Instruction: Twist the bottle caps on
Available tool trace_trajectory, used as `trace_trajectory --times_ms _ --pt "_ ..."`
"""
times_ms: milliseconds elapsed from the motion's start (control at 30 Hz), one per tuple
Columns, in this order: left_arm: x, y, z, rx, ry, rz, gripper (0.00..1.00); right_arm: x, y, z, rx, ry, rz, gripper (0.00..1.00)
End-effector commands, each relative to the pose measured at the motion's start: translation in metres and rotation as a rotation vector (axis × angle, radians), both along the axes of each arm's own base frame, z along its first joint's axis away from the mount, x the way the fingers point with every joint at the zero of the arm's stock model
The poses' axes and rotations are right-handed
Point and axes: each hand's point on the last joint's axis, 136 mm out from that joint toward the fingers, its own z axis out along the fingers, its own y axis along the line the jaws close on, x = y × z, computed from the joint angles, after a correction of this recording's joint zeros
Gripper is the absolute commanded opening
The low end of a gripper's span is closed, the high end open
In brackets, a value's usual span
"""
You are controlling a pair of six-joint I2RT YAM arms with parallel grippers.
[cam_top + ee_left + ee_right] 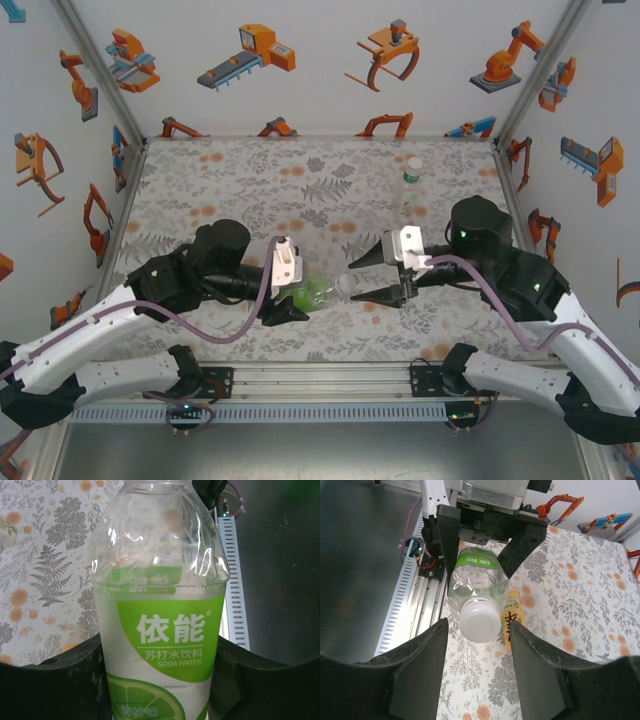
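My left gripper (pixel 160 677) is shut on the green-labelled soda bottle (pixel 160 605), a black finger (pixel 50 680) pressing each side of its label. It holds the bottle (pixel 318 292) lying level above the table, neck pointing right. A whitish cap (pixel 480 622) sits on the neck. My right gripper (pixel 479 642) faces that cap with its jaws open, one on each side, gaps showing on both sides. From above, the right gripper (pixel 373 277) is just right of the neck. The amber bottle with a yellow label (pixel 512 614) lies on the table under the held one.
A slim clear bottle (pixel 411 188) stands upright at the back right of the flowered table (pixel 250 190). The metal rail (pixel 320 380) runs along the near edge, between the arm bases. Walls close the table at left, back and right.
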Motion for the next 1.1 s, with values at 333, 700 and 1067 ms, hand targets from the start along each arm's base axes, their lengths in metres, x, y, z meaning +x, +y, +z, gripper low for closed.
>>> trace_trajectory --times_ms 333,700,1067 --pt "-0.008 0.002 0.007 -0.035 -0.020 -0.042 0.00 -0.003 0.004 0.004 0.020 -0.008 0.038 0.31" --pt "0.005 0.003 0.004 -0.022 -0.055 0.028 0.00 0.025 0.017 0.006 0.091 0.455 -0.162 0.00" --pt "0.026 0.000 -0.002 0.014 -0.086 0.131 0.00 0.093 -0.002 -0.054 0.148 1.440 -0.816 0.00"
